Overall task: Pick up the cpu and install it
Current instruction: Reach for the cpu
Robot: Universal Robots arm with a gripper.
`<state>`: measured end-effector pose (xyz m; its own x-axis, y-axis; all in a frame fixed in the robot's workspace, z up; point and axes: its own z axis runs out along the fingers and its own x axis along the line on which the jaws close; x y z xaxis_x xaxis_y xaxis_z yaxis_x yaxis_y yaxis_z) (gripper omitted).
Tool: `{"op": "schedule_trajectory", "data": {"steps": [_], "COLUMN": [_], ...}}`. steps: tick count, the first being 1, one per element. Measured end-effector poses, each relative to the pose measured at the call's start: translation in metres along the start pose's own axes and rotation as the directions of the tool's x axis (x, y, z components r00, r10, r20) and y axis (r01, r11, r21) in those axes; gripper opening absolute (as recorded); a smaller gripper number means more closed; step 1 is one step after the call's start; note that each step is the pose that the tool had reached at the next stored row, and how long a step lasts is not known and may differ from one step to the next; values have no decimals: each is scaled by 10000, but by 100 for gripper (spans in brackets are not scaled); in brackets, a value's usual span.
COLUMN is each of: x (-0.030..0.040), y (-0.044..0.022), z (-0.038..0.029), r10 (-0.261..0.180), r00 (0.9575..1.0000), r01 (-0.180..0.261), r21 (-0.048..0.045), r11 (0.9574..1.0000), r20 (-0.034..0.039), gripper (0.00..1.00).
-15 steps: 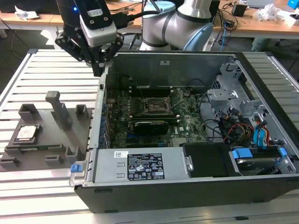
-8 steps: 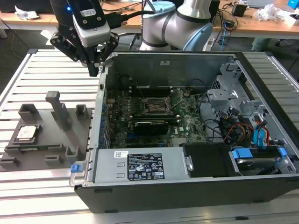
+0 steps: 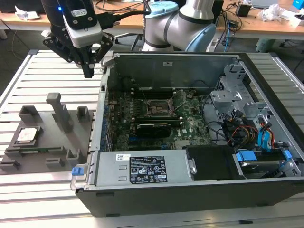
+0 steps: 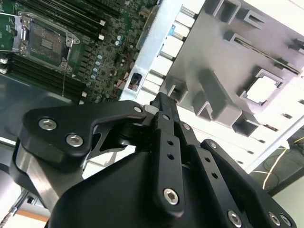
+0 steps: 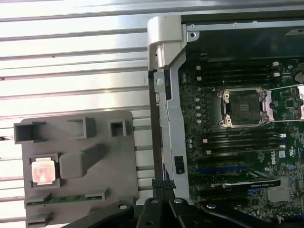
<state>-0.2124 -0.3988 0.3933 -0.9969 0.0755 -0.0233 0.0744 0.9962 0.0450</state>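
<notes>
Silver-and-blue arm (image 3: 194, 12) — black jaws, silver screws (image 4: 170, 195).

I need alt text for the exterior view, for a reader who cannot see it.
The gripper hangs shut and empty over the table, near a corner of the open case. The cpu lies in a grey tray at the exterior view's left; the socket sits in the middle of the case.
</notes>
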Motion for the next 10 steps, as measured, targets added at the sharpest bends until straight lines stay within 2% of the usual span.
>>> {"op": "schedule_trajectory", "data": {"steps": [10], "x": [105], "y": [-8], "z": [-3], "r10": [0], "r00": [10000], "r01": [0], "r21": [0], "r11": [10000], "r20": [0], "gripper": [11]}}
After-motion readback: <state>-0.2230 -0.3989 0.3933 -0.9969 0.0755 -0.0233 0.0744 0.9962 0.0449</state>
